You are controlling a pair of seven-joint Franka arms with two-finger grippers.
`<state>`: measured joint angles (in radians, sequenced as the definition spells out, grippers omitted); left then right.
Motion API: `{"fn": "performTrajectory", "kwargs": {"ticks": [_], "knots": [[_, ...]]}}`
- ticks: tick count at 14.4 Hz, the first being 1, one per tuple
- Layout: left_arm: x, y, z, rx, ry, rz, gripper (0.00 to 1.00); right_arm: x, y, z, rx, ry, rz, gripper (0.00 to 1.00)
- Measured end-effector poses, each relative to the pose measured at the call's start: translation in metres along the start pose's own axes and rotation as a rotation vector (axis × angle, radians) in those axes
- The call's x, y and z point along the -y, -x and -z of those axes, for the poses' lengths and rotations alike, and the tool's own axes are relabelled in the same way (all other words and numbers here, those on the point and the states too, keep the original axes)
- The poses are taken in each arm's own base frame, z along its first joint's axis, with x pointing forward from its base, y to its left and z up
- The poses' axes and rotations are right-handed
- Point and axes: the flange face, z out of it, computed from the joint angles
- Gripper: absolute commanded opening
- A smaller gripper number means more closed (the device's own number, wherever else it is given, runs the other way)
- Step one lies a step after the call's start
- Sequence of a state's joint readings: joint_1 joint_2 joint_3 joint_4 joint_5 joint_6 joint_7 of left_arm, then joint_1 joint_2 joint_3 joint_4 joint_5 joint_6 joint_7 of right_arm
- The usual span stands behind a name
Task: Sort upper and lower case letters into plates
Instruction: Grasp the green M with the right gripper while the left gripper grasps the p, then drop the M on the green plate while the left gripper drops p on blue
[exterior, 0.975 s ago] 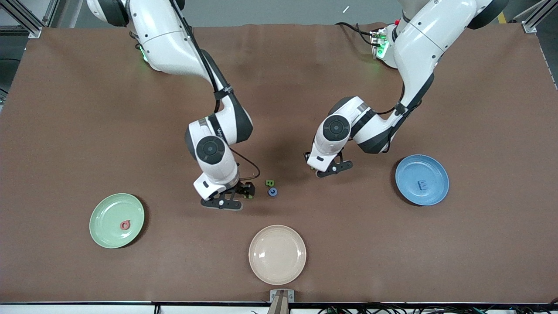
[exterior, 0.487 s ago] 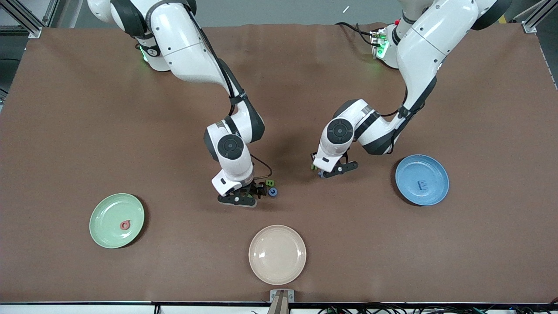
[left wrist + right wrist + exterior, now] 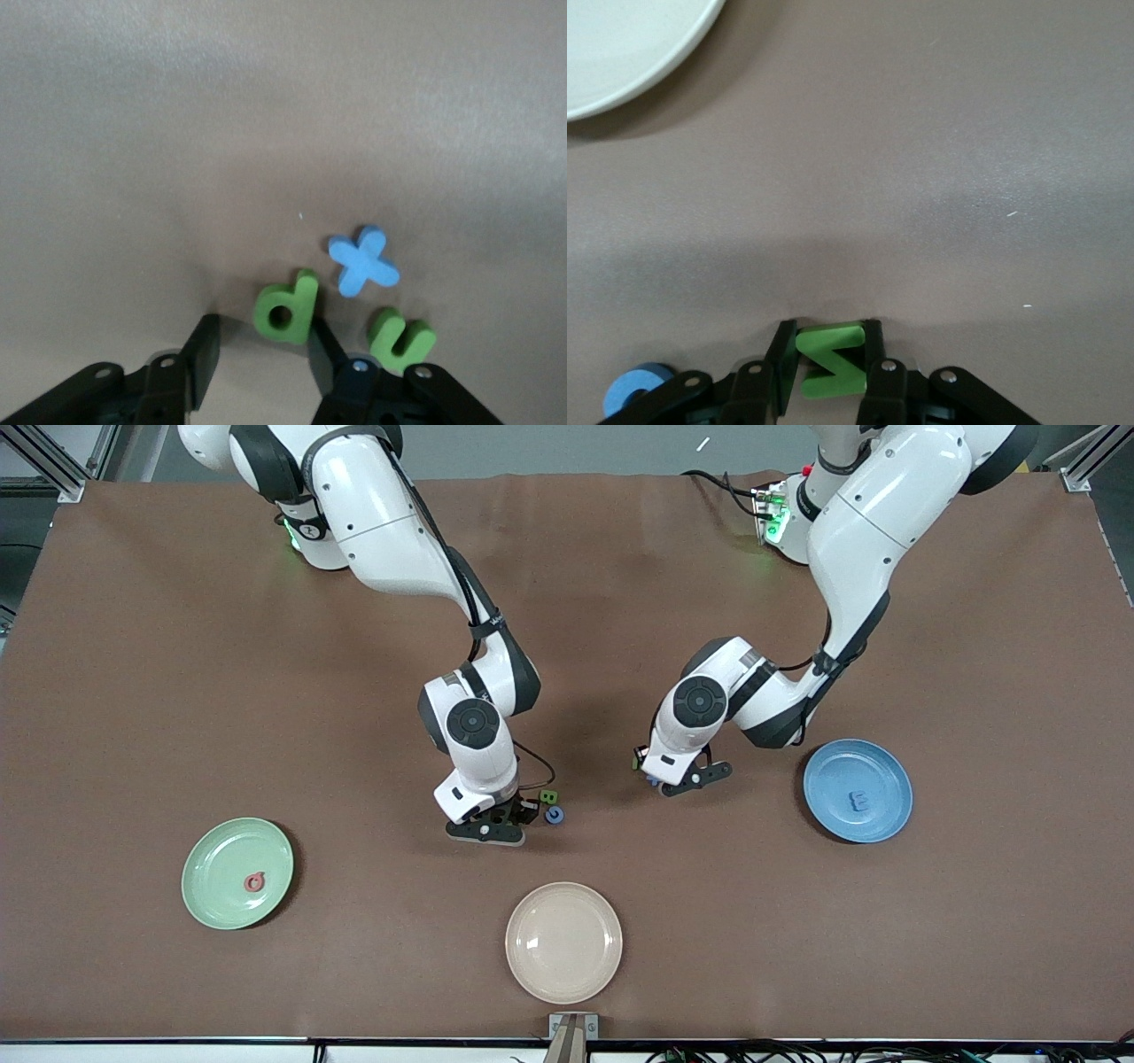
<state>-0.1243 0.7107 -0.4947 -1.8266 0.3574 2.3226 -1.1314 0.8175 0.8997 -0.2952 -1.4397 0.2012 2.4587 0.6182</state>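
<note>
Seen from the front camera, a brown table (image 3: pixel 177 691) carries three plates: a green plate (image 3: pixel 213 850) at eight o'clock holding a pink letter (image 3: pixel 255 882), a blue plate (image 3: pixel 833 779) near four o'clock holding a blue E (image 3: pixel 858 802), and a cream plate (image 3: pixel 563 942) at six o'clock. Both arms reach down near the table's middle. The right gripper (image 3: pixel 828 341) sits low at the table with its fingers clenched against the two sides of a green N (image 3: pixel 830 363), just beside a green B (image 3: pixel 549 796) and a blue G (image 3: pixel 555 815). The left gripper (image 3: pixel 264 335) is down over a green p (image 3: pixel 285 310); its fingers straddle the letter, one touching it and the other apart, so nothing is gripped yet. A blue plus sign (image 3: pixel 363 261) and a green n (image 3: pixel 400 336) lie just beside it. The letters look like chunky foam: probably very light, slightly soft, matte rather than slippery, and not fragile. Their flat outer edges seem the best place to pinch, low against the table, with gentle pressure and care not to nudge the neighbours.
</note>
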Motion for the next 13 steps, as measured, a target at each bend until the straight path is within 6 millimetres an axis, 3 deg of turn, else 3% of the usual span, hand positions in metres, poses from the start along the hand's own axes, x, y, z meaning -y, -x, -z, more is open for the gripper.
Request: {"fn": "performTrajectory", "kwargs": {"ticks": [2, 5, 9, 13], "knots": [[0.0, -0.006, 0.004, -0.007, 0.008, 0.01, 0.05, 0.0, -0.001, 0.001, -0.003, -0.001, 0.0, 0.0], [0.002, -0.018, 0.007, -0.022, 0.023, 0.027, 0.04, -0.019, -0.024, 0.017, 0.022, 0.043, 0.03, 0.0], [0.006, -0.037, 0.016, -0.041, 0.037, 0.054, 0.01, -0.096, -0.092, 0.065, 0.095, 0.116, 0.183, 0.01], [0.048, -0.089, 0.064, -0.093, 0.033, 0.093, 0.01, -0.185, -0.137, 0.101, 0.14, 0.189, 0.364, 0.02]]}}
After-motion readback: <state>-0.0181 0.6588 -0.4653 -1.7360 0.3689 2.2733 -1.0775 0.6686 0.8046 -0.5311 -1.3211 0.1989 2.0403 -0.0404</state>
